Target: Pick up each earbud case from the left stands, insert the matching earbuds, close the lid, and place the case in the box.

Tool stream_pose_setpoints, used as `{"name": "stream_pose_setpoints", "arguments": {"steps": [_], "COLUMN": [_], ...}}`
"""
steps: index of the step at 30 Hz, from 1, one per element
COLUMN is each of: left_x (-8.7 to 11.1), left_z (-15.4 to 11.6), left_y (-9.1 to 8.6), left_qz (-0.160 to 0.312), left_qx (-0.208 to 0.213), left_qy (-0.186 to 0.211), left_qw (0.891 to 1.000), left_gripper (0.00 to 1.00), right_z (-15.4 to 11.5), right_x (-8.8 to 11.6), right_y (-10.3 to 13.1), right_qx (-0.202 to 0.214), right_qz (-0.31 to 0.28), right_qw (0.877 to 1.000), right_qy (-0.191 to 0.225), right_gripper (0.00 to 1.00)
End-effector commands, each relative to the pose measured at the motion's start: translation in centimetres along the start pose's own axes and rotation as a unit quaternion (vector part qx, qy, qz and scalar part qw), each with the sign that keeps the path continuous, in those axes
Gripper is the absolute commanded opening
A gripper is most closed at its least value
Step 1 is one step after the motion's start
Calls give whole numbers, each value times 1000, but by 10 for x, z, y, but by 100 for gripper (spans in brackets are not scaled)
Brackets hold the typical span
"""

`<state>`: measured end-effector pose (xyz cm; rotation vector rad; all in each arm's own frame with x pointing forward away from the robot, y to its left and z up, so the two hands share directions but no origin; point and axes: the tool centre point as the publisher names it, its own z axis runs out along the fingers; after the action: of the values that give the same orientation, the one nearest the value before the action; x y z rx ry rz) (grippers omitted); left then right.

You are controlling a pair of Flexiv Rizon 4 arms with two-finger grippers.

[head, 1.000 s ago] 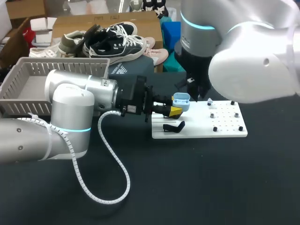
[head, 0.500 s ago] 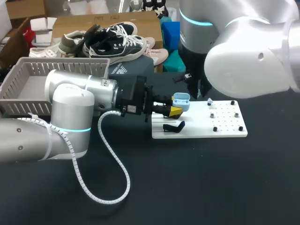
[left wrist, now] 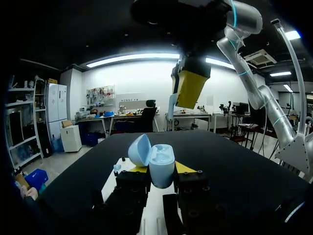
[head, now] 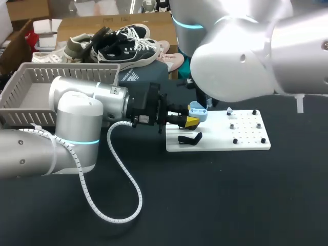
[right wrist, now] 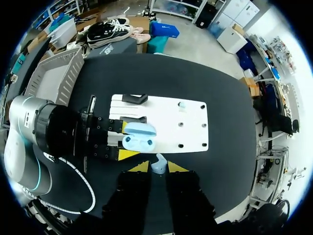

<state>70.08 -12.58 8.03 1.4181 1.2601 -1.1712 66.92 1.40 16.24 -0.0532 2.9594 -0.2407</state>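
An open light-blue earbud case [head: 198, 110] is held over the left end of the white board [head: 220, 141], with my left gripper [head: 192, 120] shut on its sides. In the left wrist view the case [left wrist: 152, 157] sits between the yellow tips with its lid tipped back. My right gripper [right wrist: 157, 167] hangs above the case [right wrist: 138, 136], shut on a small pale-blue earbud [right wrist: 158, 163]. From the left wrist view, the right gripper [left wrist: 190, 87] shows overhead. In the head view my right gripper's fingertips show below the arm.
A black stand [head: 189, 138] sits on the board's near left part, with several small black pegs [head: 235, 141] to its right. Another small pale-blue piece [head: 229, 109] rests at the board's far edge. A grey basket [head: 31, 89] stands at the far left.
My right arm has swung leftward across the head view but leaves the board's far side in view. The left arm and the case have stayed put.
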Motion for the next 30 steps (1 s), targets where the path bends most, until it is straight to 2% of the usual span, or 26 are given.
{"name": "stream_pose_setpoints", "arguments": {"steps": [1,11,14,17,19,30], "left_x": [0,0,0,0,0,0], "left_z": [1,1,1,1,1,1], "left_y": [0,0,0,0,0,0], "left_qz": [0,0,0,0,0,0], "left_qx": [-1,-1,-1,-1,-1,-1], "left_qy": [0,0,0,0,0,0], "left_qw": [1000,1000,1000,1000,1000,1000], "left_gripper": [0,0,0,0,0,0], "right_z": [-1,-1,4,4,4,7], "right_x": [-1,-1,-6,-8,-9,-6], "right_y": [1,1,-1,-1,-1,5], "right_qx": [1,1,32,9,11,-12], "right_qz": [0,0,74,131,155,179], "right_qw": [1000,1000,997,991,987,982], "right_qy": [1,1,6,35,32,64], "right_gripper": [0,0,0,0,0,0]}}
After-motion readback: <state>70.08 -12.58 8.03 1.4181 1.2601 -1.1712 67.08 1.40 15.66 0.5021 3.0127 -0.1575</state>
